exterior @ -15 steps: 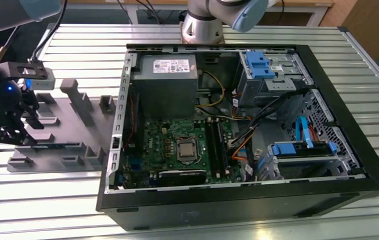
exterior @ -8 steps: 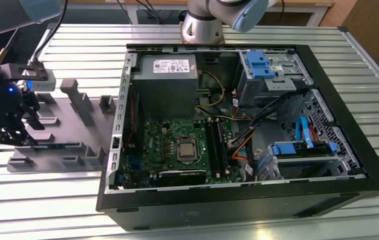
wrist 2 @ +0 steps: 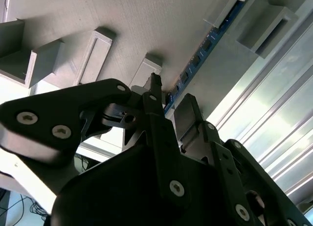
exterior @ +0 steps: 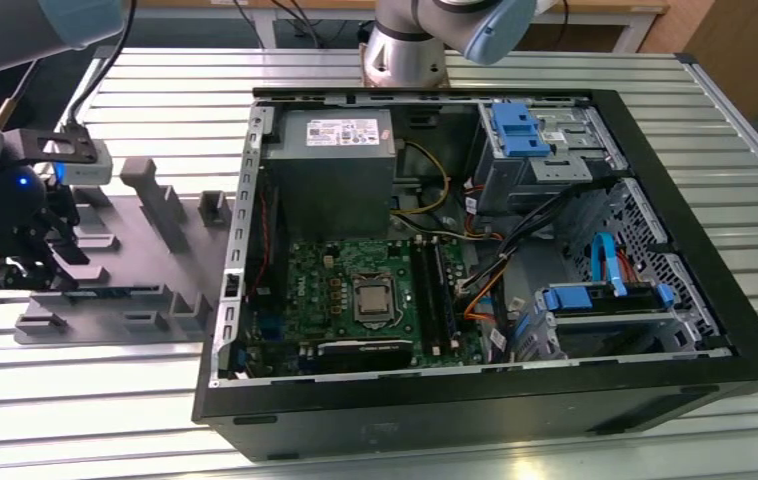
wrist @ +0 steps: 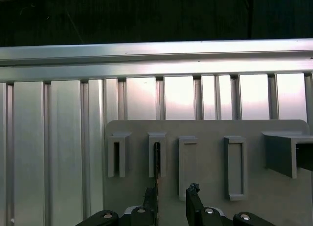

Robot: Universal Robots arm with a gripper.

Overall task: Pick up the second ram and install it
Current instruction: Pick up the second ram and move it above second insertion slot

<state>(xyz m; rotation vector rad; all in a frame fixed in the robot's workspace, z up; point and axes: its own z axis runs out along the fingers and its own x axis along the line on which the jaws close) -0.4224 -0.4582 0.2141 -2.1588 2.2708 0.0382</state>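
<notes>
The second ram (exterior: 102, 291) is a thin dark stick standing on edge in a slot of the grey tray (exterior: 152, 240) at the exterior view's left. My gripper (exterior: 16, 268) hangs over the end of the stick nearer that view's left edge. In the second wrist view the ram's blue edge (wrist 2: 205, 45) runs in between the black fingertips (wrist 2: 155, 86). The gripper (wrist 2: 171, 96) is open, one finger on each side of the stick. In the first wrist view the ram (wrist: 157, 160) shows edge-on close to one finger, with the gripper (wrist: 172, 196) open around it.
An open computer case (exterior: 699, 300) lies at the exterior view's right, with the green motherboard (exterior: 352, 290) and dark memory slots (exterior: 426, 285) inside. Upright blocks (exterior: 166, 205) rise from the tray. Another arm's base (exterior: 403, 50) stands behind the case. The table (exterior: 86, 400) is slatted aluminium.
</notes>
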